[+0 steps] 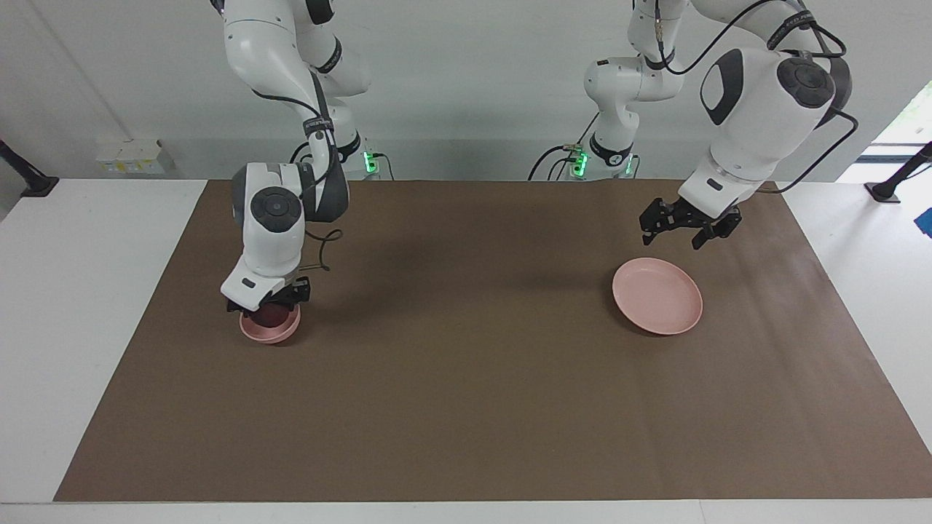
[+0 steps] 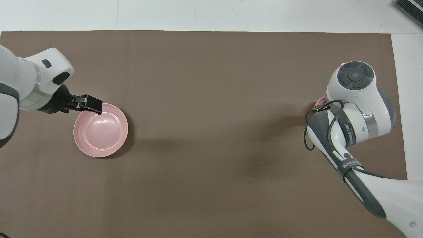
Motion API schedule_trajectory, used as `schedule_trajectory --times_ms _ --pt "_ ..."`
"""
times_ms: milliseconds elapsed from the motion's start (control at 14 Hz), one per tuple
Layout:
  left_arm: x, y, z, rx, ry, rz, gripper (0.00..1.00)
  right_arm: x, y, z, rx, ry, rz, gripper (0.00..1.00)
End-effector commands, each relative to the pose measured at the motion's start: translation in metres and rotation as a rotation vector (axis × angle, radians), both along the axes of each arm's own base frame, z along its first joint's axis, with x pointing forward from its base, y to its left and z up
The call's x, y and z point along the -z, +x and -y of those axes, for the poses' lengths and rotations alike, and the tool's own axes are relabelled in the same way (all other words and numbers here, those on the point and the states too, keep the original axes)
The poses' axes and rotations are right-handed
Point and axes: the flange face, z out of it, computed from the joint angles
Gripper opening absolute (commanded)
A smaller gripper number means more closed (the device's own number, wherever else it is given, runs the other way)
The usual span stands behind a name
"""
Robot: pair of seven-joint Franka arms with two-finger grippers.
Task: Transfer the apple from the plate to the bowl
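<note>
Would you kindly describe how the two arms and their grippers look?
Both arms have glossy white rounded shells with dark grey joint caps and bands, and loose black cables along them. The left gripper and right gripper are black, with two fingers. Green lights glow at both bases.

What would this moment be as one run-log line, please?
apple: in bowl | right pincer: at apple | plate: bare | left pincer: moving over mat, open

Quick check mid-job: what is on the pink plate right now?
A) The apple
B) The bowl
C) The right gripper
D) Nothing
D: the plate is bare in both views; the dark red apple sits in the bowl under the right gripper.
</note>
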Motion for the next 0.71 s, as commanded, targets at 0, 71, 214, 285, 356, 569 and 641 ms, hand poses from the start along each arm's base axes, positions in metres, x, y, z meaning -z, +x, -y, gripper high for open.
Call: schedule_trajectory --times_ms 0,71,214,285,356,569,641 --pt "-0.029 -0.005 -0.029 -0.01 0.02 -0.026 1.0 0.002 0.002 0.006 -0.034 -0.006 0.009 0.0" --pt "-0.034 -0.005 -0.036 -0.019 0.02 -0.023 1.0 0.003 0.001 0.007 -0.032 -0.004 0.005 0.0" --pt "-0.051 -0.012 -0.053 -0.047 0.022 0.003 1.0 0.006 0.0 0.01 -0.028 -0.003 0.005 0.0" --pt "-0.057 -0.016 -0.055 -0.046 0.025 0.004 1.0 0.007 0.0 0.012 -0.029 0.0 0.011 0.0" --pt "-0.062 -0.02 -0.056 -0.047 0.036 0.006 1.0 0.009 0.0 0.014 -0.026 0.002 0.011 0.0" --pt "-0.068 -0.022 -0.055 -0.044 0.038 0.023 1.0 0.015 0.0 0.017 -0.014 0.016 0.01 0.0" --pt "-0.069 -0.021 -0.055 -0.042 0.034 0.034 1.0 0.017 -0.001 0.017 -0.009 0.017 0.007 0.0"
